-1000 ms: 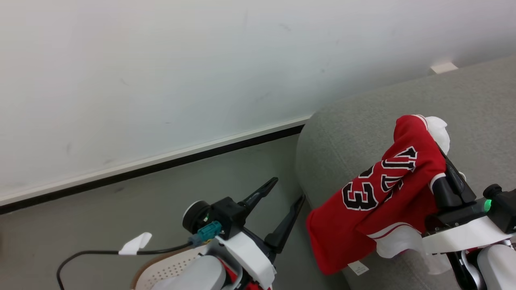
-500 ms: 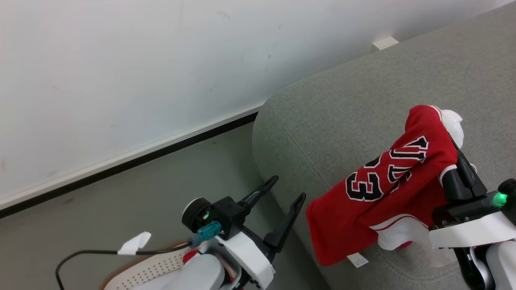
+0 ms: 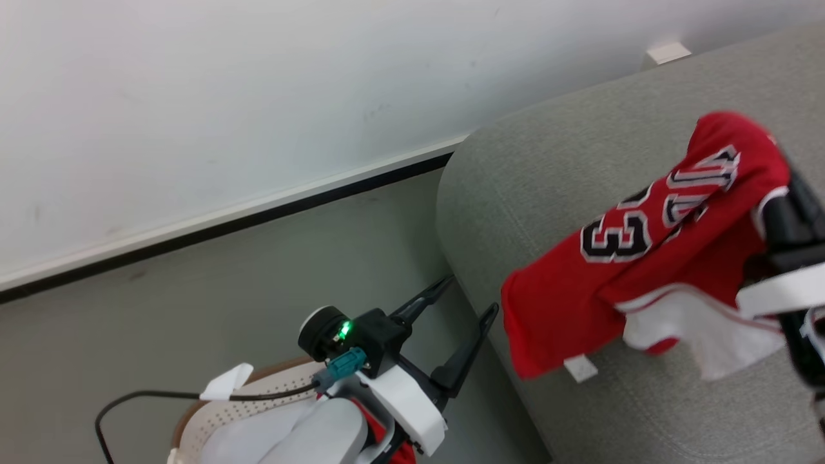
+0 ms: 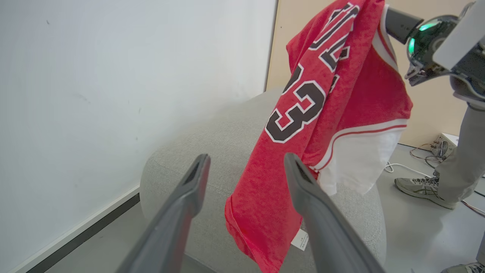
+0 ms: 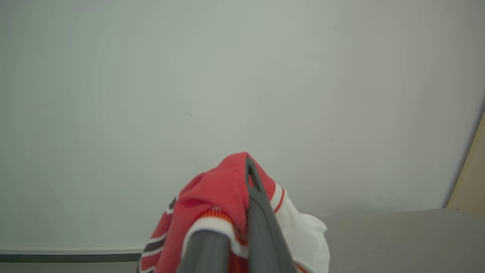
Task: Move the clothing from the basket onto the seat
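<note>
Your basket (image 3: 219, 412) at 7 o'clock: red cloth (image 3: 376, 430) inside (mostly hidden). At 3 o'clock, jersey (image 3: 612, 283) reads "23", clenched in right gripper (image 5: 246, 178) over seat (image 3: 548, 193); left gripper (image 3: 470, 294) released.

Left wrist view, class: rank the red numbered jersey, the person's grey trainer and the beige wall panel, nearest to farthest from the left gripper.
1. Red numbered jersey, hanging just past the left gripper.
2. Grey trainer, floor at right.
3. Beige wall panel, behind.
</note>
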